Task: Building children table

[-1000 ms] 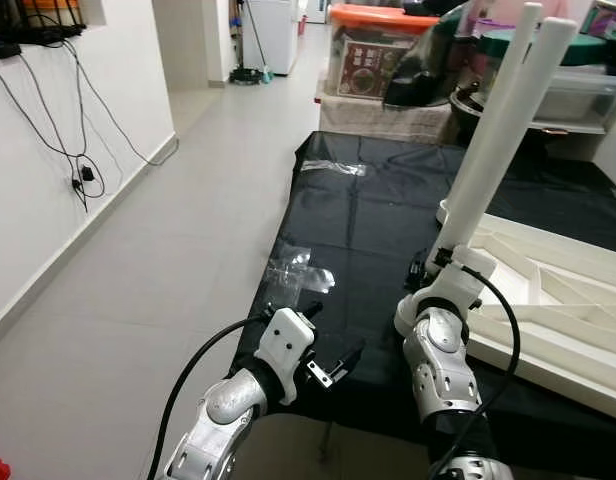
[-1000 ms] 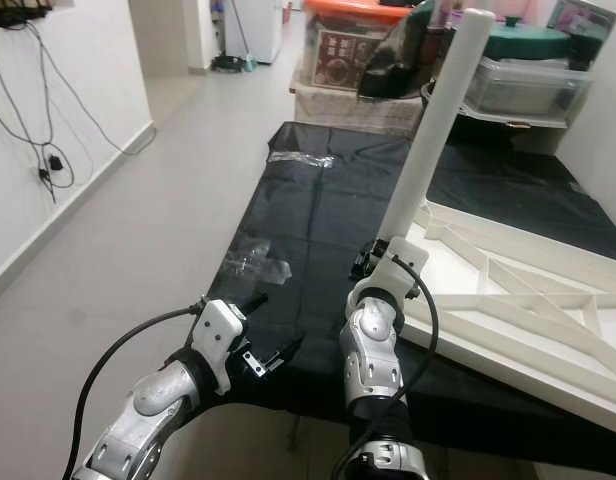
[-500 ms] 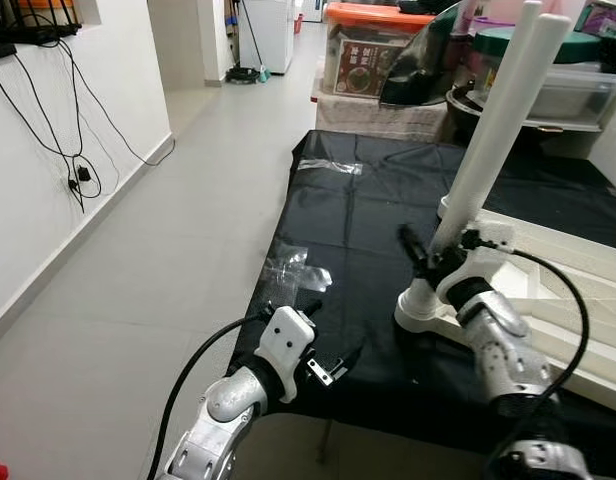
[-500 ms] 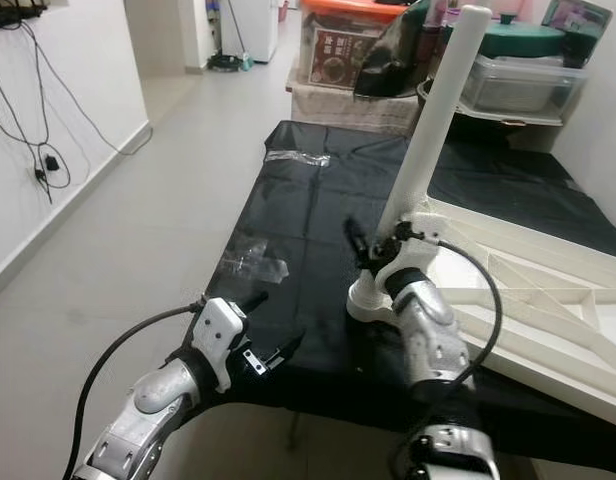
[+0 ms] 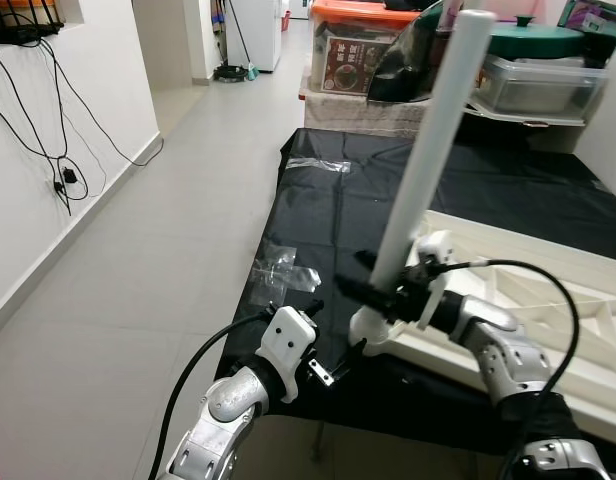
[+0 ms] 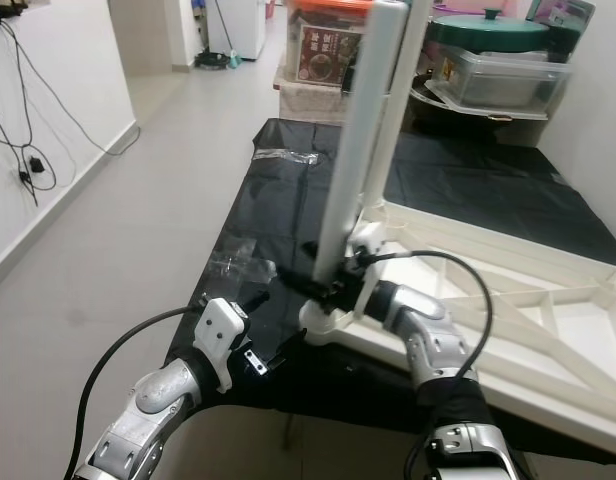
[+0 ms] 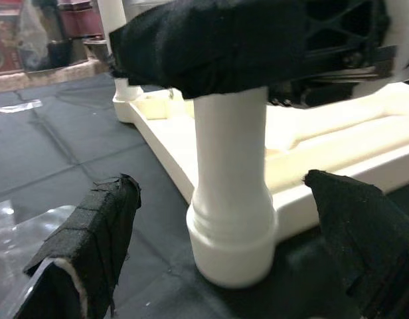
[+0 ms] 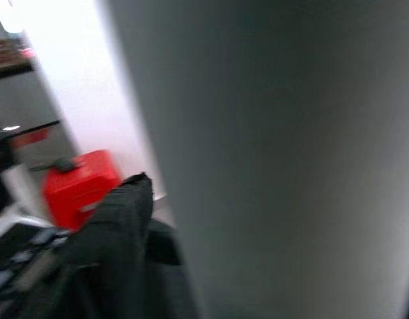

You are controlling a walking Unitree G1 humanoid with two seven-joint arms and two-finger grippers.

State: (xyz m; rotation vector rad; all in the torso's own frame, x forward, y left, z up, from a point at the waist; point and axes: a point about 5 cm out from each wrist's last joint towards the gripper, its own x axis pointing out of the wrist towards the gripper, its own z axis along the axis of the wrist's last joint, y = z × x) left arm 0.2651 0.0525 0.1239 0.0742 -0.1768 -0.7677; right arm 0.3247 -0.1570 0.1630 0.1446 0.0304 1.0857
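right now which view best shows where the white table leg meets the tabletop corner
The left wrist view: the round white plastic table leg and its ringed base fill the centre, seated at the white upturned tabletop corner. The eye views show the joint smaller, partly hidden by the right end effector. The right wrist view gives a blurred close-up of the leg.

A white table leg, a long round tube, stands upright in its socket at the near corner of the upturned white tabletop, my right gripper clamped around its base. A second leg rises just behind it. The tabletop's ribbed underside faces up, resting on a black sheet over the work table.
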